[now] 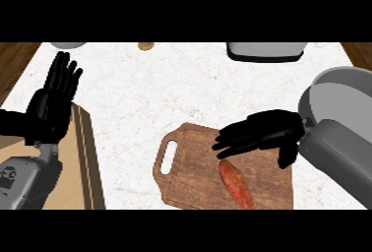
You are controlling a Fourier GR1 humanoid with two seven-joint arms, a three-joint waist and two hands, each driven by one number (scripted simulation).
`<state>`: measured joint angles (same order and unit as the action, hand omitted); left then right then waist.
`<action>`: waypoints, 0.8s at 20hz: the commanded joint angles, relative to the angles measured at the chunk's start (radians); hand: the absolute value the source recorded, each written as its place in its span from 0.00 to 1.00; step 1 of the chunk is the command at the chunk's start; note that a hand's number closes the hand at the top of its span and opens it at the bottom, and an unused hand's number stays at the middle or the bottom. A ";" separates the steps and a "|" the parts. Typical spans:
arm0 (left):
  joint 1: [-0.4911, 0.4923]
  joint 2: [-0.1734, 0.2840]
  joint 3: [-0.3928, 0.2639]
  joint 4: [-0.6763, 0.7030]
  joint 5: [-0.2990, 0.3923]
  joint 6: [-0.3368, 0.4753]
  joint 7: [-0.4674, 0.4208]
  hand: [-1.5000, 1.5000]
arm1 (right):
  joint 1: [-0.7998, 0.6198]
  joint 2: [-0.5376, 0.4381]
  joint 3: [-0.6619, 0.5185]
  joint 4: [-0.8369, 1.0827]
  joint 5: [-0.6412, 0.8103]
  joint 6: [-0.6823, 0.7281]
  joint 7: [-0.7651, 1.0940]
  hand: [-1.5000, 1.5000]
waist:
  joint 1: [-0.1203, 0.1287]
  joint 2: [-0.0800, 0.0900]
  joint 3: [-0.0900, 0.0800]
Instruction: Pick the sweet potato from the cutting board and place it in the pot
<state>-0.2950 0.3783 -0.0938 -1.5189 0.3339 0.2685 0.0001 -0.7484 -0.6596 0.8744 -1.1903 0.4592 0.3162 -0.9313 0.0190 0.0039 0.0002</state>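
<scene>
Risk sits at the board's edge: your right hand (263,134), fingers loosely spread and holding nothing, hovers over the sweet potato (237,184) lying on the cutting board (198,167); the pot (341,96) waits at two o'clock. An off-centre grasp could roll it away. The left hand (52,101) rests open at nine o'clock.

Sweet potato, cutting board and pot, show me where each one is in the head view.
sweet potato (237,185): head view, middle of its orange body.
cutting board (190,162): head view, bare wood beside the handle slot.
pot (341,91): head view, grey inner wall near the rim.
</scene>
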 commanded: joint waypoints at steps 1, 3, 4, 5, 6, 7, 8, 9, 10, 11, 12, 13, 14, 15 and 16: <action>0.060 -0.036 -0.026 -0.040 -0.028 0.007 -0.030 0.50 | 0.033 0.061 0.046 0.076 0.070 -0.007 -0.135 0.00 | 0.000 -0.001 0.000; -0.010 -0.001 0.032 0.010 -0.005 -0.018 0.008 0.50 | 0.018 0.085 0.027 0.093 0.068 0.006 -0.144 0.00 | -0.008 0.000 0.000; 0.057 -0.029 0.001 -0.026 -0.025 -0.001 -0.010 0.50 | 0.042 0.050 0.019 0.005 0.040 0.035 -0.127 0.00 | -0.013 -0.004 0.000; 0.033 -0.030 0.009 0.024 -0.021 -0.034 -0.050 0.50 | 0.001 0.067 0.001 0.125 0.040 0.016 -0.205 0.00 | -0.005 0.001 0.000; 0.008 -0.011 0.030 0.003 -0.014 -0.025 -0.005 0.50 | 0.078 0.072 0.031 0.024 0.053 -0.022 -0.146 0.00 | -0.016 -0.003 0.000; 0.029 -0.035 0.014 0.000 -0.028 -0.015 -0.009 0.50 | 0.061 0.061 0.012 0.006 0.056 0.004 -0.144 0.00 | -0.016 -0.004 0.000; 0.013 -0.022 0.037 0.006 -0.020 -0.020 0.006 0.50 | 0.080 0.075 0.015 0.005 0.058 0.000 -0.130 0.00 | -0.017 -0.004 0.000; 0.013 -0.041 0.016 0.025 -0.046 -0.018 -0.025 0.50 | 0.069 0.055 0.008 0.018 0.056 0.013 -0.167 0.00 | -0.017 -0.003 0.000; 0.009 -0.005 0.054 -0.012 -0.017 -0.039 0.026 0.50 | 0.094 0.054 -0.004 -0.006 0.080 -0.022 -0.149 0.00 | -0.016 -0.004 0.000; 0.034 -0.034 0.042 0.002 -0.034 -0.043 -0.023 0.50 | 0.108 0.056 -0.006 -0.026 0.095 -0.004 -0.117 0.00 | -0.018 -0.004 0.000; 0.056 -0.035 0.043 -0.008 -0.039 -0.049 -0.023 0.50 | 0.124 0.065 0.000 -0.023 0.124 -0.017 -0.100 0.00 | -0.016 -0.004 0.000; 0.021 -0.042 0.051 -0.012 -0.054 -0.030 -0.007 0.50 | 0.106 0.122 -0.020 0.064 0.164 -0.046 -0.097 0.00 | -0.014 -0.003 0.000; 0.028 -0.018 0.075 0.011 -0.038 -0.073 -0.001 0.50 | 0.126 0.120 -0.029 -0.016 0.179 -0.025 -0.031 0.00 | -0.017 -0.004 0.000; 0.037 -0.055 0.046 -0.016 -0.050 -0.050 0.014 0.50 | 0.084 0.097 -0.069 0.017 0.163 0.017 -0.077 0.00 | -0.015 -0.004 0.000; -0.002 -0.063 0.058 0.039 -0.068 -0.046 -0.021 0.50 | 0.123 0.163 -0.030 0.050 0.222 -0.052 -0.038 0.00 | -0.017 -0.003 0.000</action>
<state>-0.2723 0.3388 -0.0460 -1.5135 0.2896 0.2254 -0.0067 -0.6436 -0.5592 0.8578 -1.1795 0.6052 0.2402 -0.9528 0.0036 0.0002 -0.0001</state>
